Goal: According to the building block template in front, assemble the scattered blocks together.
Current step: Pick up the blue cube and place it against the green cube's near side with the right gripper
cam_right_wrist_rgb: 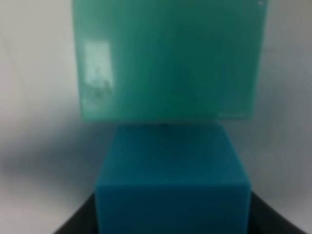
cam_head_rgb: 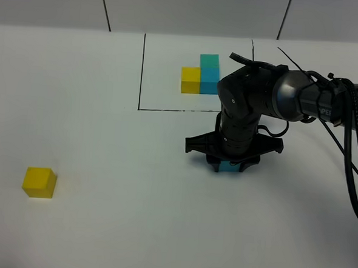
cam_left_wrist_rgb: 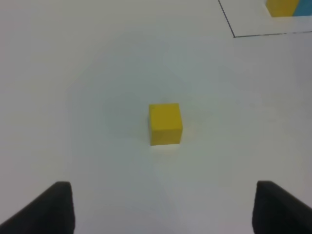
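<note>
Pincer at right pinches blue cube, teal cube abutting squarely beyond, faces parallel; left pincer spread.

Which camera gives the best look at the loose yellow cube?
Left wrist: the yellow cube sits centered, close and unblocked. Exterior high shows it small, far left. Right wrist misses it, showing only a blue cube and a green cube.
</note>
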Available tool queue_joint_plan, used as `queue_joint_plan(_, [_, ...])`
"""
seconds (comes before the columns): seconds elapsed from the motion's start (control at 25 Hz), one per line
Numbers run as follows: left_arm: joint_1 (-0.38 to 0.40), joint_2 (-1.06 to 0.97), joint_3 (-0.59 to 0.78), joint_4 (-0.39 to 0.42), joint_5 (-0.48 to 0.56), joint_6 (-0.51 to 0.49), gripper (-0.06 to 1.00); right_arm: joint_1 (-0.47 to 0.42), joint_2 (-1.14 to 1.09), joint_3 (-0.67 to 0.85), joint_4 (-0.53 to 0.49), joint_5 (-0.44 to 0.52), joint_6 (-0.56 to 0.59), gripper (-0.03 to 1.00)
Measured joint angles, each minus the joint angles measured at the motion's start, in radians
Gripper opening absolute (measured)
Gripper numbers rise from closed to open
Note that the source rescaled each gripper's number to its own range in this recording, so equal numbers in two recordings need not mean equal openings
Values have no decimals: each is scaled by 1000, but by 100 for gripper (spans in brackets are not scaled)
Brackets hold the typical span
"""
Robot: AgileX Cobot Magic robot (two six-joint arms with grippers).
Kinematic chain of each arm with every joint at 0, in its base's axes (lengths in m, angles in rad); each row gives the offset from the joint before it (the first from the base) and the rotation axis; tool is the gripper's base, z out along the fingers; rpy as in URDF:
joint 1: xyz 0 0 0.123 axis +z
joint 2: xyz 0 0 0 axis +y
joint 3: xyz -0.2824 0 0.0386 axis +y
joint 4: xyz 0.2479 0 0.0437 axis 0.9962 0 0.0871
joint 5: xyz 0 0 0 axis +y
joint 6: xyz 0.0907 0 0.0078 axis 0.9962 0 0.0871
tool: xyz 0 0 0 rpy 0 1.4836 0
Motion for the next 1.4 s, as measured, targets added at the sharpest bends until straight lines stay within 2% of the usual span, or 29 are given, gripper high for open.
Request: queue_joint_plan(1.4, [0,0,0,0,0,0,62,-10,12,-6,5,-30,1,1])
